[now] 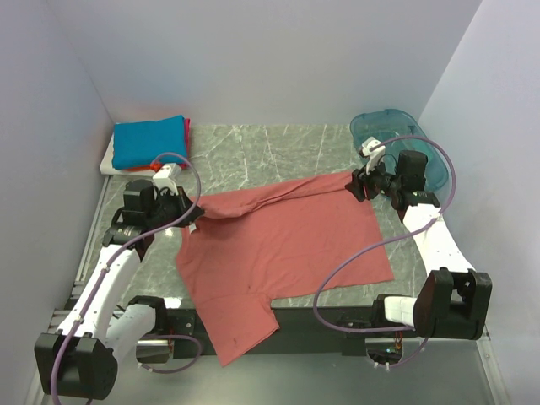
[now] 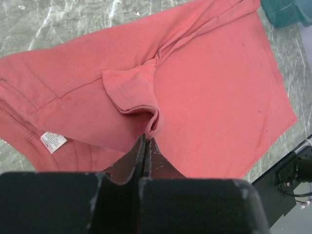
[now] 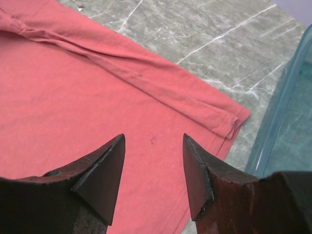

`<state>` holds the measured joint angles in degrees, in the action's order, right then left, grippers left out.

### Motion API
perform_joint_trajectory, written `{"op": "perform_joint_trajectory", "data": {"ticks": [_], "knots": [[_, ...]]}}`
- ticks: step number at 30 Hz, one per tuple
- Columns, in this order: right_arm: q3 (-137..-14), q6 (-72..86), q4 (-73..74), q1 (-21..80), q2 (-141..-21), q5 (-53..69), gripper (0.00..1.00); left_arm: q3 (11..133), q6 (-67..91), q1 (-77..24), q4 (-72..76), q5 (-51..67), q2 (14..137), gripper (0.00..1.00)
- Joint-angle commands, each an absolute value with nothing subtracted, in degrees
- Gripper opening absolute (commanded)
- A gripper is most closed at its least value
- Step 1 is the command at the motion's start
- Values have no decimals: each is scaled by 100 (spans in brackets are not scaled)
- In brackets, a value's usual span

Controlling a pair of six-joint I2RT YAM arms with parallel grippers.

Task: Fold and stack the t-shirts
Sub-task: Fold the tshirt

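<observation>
The large salmon-pink t-shirt (image 1: 287, 240) lies spread on the marble table, its far edge folded over into a narrow band, one sleeve hanging over the near edge. My left gripper (image 1: 194, 217) is shut on a pinch of the shirt's cloth at its left side; in the left wrist view the closed tips (image 2: 146, 139) hold a fold of the shirt (image 2: 209, 97). My right gripper (image 1: 356, 187) is open and empty just above the shirt's far right corner; in the right wrist view it (image 3: 153, 139) hovers over the shirt (image 3: 73, 97). Folded bright blue (image 1: 148, 141), red and white shirts are stacked far left.
A translucent teal plastic bin (image 1: 396, 135) stands at the far right, close behind my right gripper; its wall shows in the right wrist view (image 3: 282, 112). White walls enclose the table on three sides. The black table frame (image 1: 337, 316) runs along the near edge.
</observation>
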<state>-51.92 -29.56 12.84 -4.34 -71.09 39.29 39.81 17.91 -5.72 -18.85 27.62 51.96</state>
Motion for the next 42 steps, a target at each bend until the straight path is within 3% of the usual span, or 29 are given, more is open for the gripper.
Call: {"op": "perform_joint_trajectory", "data": {"ticks": [1,19,21,23,25,26,29,33,37,42], "knots": [[-5150,-2892,1195,-475,-6978,4025,58,3973,1819,-624,-1837,2900,5133,0],[-5124,-2848,1134,-510,-6952,4025,58,4008,1732,-756,-1758,3427,5273,1],[-5124,-2839,1125,-510,-6943,4017,58,4104,1731,-773,-1766,3778,5396,20],[-5115,-2839,1099,-527,-6926,4008,58,4314,1758,-870,-1767,4181,5545,48],[-5124,-2830,1081,-536,-6908,3999,58,4482,1697,-879,-1837,5601,5887,62],[-5124,-2821,1072,-545,-6908,3999,58,4630,1627,-905,-1880,6060,6002,74],[-5115,-2830,1063,-545,-6926,3999,58,4719,1565,-1098,-1776,6355,5881,78],[-5115,-2883,1090,-545,-6987,3964,58,4808,1730,-1107,-1819,3947,5310,82],[-5264,-3067,1440,-545,-7145,4121,58,4939,1942,-1099,-2065,2579,5536,83],[-5658,-3269,2047,-554,-7225,4306,58,5159,2355,-1107,-2206,2514,6571,77]]}}
